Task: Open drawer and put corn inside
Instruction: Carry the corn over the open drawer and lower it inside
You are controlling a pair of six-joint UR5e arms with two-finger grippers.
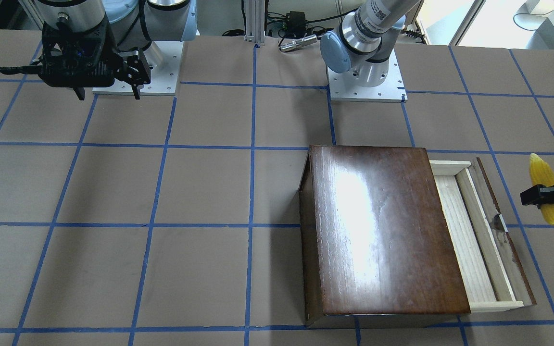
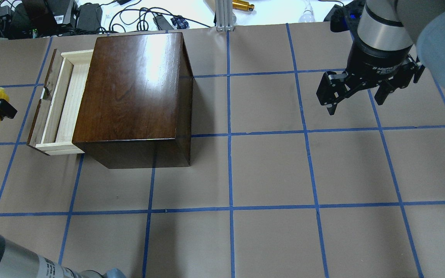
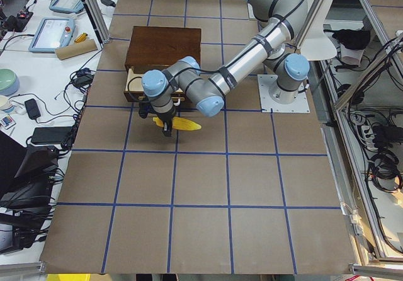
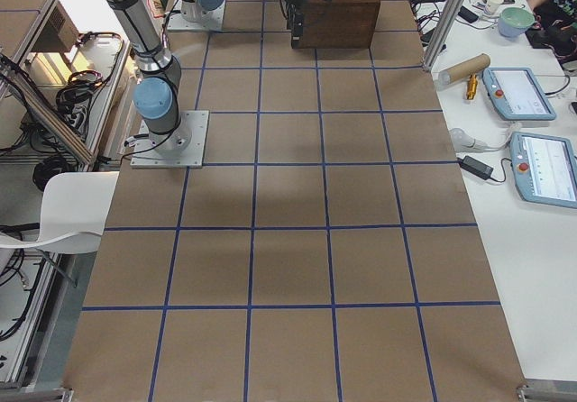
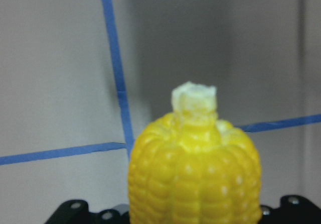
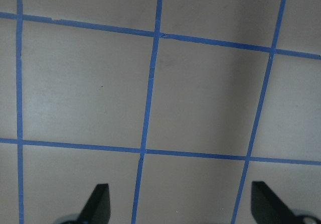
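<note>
Corn [image 1: 548,192]: yellow cob clamped across its middle, lying roughly level, its pale stub end facing the left wrist camera; it was outside the drawer, beyond the dark front panel.
Left gripper [image 1: 552,196]: closed around the corn with a black finger [image 1: 539,194] on either side, over the table on the robot's left, near the drawer front but apart from it.
Drawer [image 1: 467,245]: pulled partway out of the box toward the left gripper, its pale wood floor and walls bare to the overhead view; nothing lay in the part that showed.
Pull [image 1: 498,222]: small metal piece at the middle of the front panel, with nothing touching it.
Box [image 1: 383,230]: glossy dark brown, flat on the table, its top catching a bright glare.
Right gripper [image 2: 355,104]: spread wide with nothing between its fingers, pointing down over the brown surface, well apart from the box and the corn.
Table [image 1: 113,192]: brown covering marked off in squares by blue tape.
</note>
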